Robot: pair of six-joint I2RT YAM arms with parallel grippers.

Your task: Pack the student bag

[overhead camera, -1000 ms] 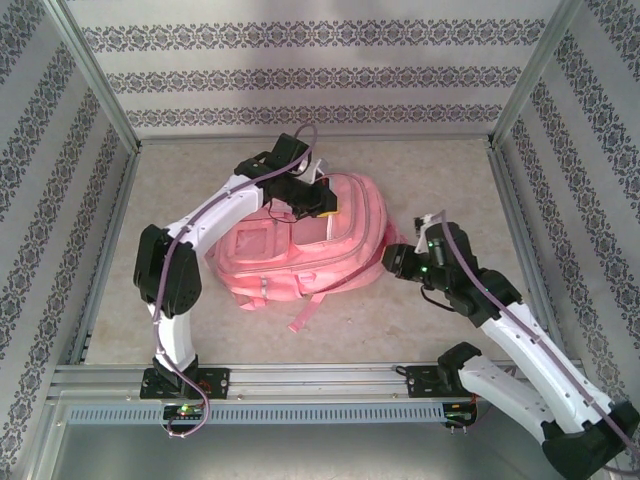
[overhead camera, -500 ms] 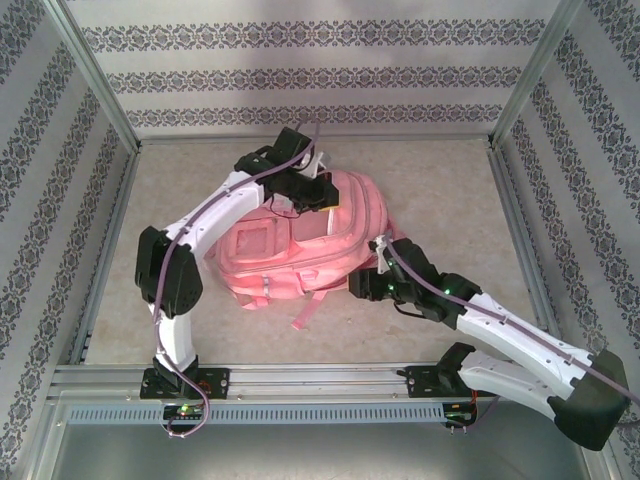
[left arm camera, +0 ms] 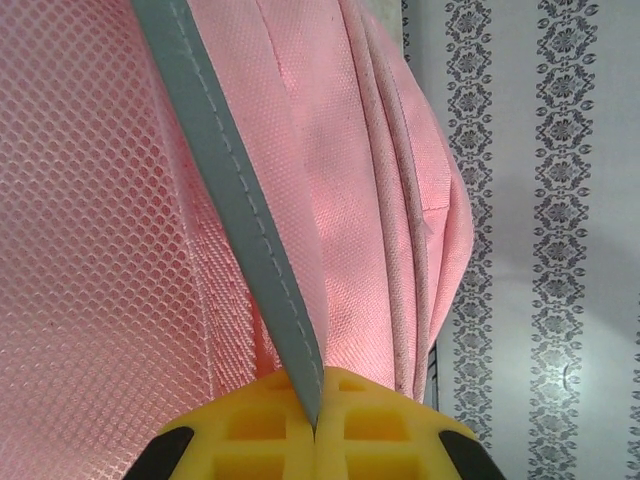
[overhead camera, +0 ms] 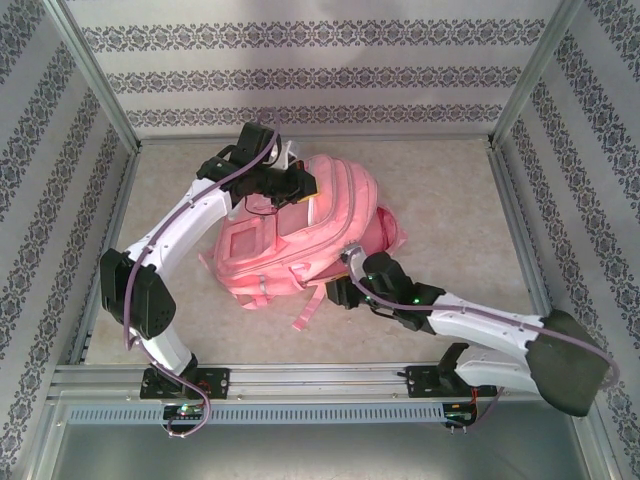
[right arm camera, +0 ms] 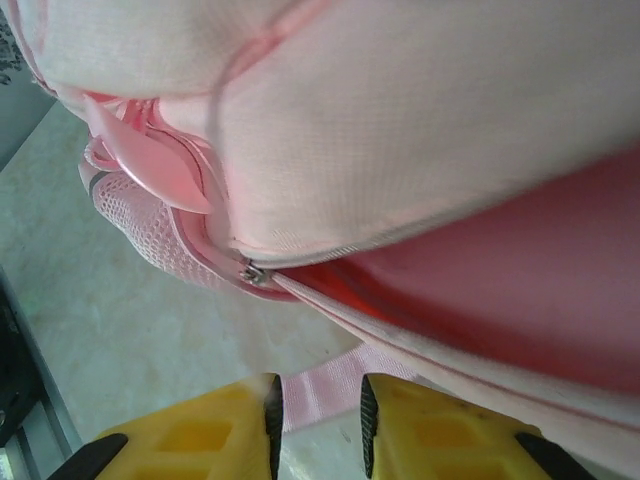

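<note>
**Right gripper**: at the near edge of the student bag, low over the bench. In the right wrist view the right gripper has its yellow fingers a little apart with nothing between them. A loose pink strap lies on the bench just beyond the gap. Half a second ago it sat further right along this edge; a second ago it was off the bag's right side.

**Strap**: trails from the near edge toward the arm bases, flat on the bench.

**Student bag**: pink, lying mid-bench between the two arms with its front pockets up. From the right wrist, the student bag bulges overhead, with a small zip slider at the seam. Its far end now stands higher and further left than before, and a fold of fabric shows at its right side.

**Left gripper**: at the far left edge of the bag. In the left wrist view the left gripper is pressed together on a grey trim of the student bag. It has risen and moved a little left since half a second ago.
</note>
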